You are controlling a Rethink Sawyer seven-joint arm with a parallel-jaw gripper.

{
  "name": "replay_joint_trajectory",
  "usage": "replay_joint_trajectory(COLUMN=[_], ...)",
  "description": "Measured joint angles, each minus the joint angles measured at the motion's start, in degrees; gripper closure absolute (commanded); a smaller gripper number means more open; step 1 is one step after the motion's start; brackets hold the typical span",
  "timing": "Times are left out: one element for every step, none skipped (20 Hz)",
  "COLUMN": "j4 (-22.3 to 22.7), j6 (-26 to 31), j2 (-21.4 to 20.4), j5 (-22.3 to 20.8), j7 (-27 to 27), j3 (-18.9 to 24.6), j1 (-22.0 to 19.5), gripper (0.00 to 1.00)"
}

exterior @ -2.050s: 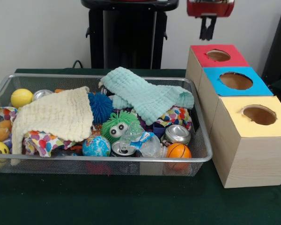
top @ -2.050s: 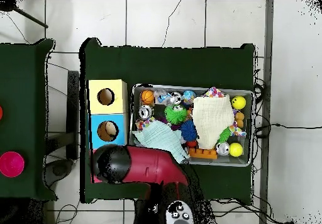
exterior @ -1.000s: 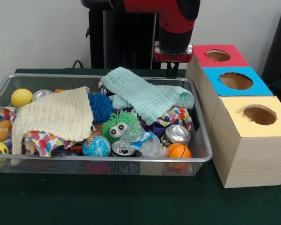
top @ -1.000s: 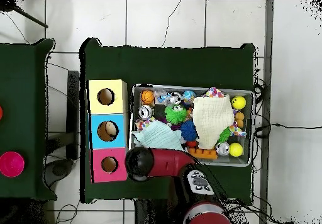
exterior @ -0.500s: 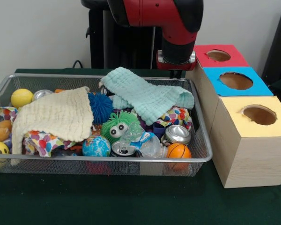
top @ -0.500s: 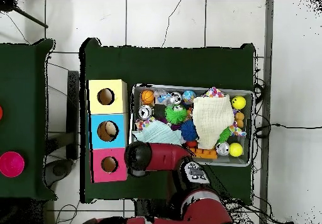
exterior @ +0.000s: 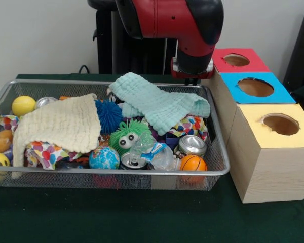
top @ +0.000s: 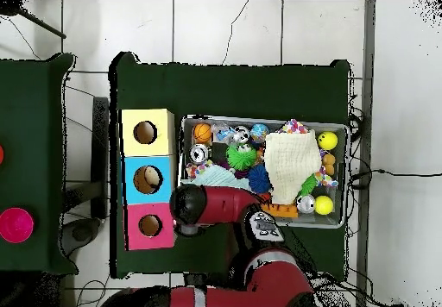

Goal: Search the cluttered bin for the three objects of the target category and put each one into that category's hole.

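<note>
The red Sawyer arm (exterior: 177, 23) hangs over the far right corner of the wire bin (exterior: 213, 172), its tool (exterior: 191, 78) just showing below the wrist, so whether it is released or clenched cannot be told. Which category is wanted is not stated; candidates lie in plain sight inside the bin. Two silver cans (exterior: 192, 144) rest near the front rim, rigid but thin-walled and slick, probably best pinched across the body. The orange ball (exterior: 193, 163) beside them and the globe ball (exterior: 104, 158) look light and apt to roll, calling for a centred grip. A fuzzy green toy (exterior: 126, 135) is soft and forgiving. A mint cloth (exterior: 159, 104) and a cream cloth (exterior: 58, 124) drape limply over further items, likely needing to be lifted aside. The bin's walls crowd its edge items; the three boxes (exterior: 266, 147) stand just right of the bin on the tabletop (exterior: 116, 217), holes unobstructed.
</note>
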Motion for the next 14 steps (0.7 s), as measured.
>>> replay_joint_trajectory(j4=[-0.3,-0.5,-0.8,-1.0,-1.2,-1.3,-1.3,-1.3,-1.0,-0.8,-0.4,0.0,0.4,0.8], j6=[0.5,0.9,1.4,1.8,2.2,2.4,2.5,2.5,2.5,2.5,2.5,2.5,2.5,2.5], j2=[0.1,0.2,0.2,0.3,0.3,0.2,0.1,-0.2,-0.8,-1.4,-2.3,-3.3,-4.2,-5.2], j5=[0.0,-0.1,-0.2,-0.4,-0.5,-0.6,-0.8,-0.8,-0.8,-0.8,-0.8,-0.8,-0.8,-0.8], j7=[0.0,0.0,0.0,0.0,0.0,0.0,0.0,0.0,0.0,0.0,0.0,0.0,0.0,0.0], j3=[0.0,0.0,0.0,0.0,0.0,0.0,0.0,0.0,0.0,0.0,0.0,0.0,0.0,0.0], j1=[0.0,0.1,0.2,0.2,0.3,0.4,0.5,0.5,0.6,0.6,0.6,0.6,0.6,0.6], gripper=[1.00,1.00,1.00,1.00,1.00,1.00,1.00,1.00,1.00,1.00,1.00,1.00,1.00,1.00])
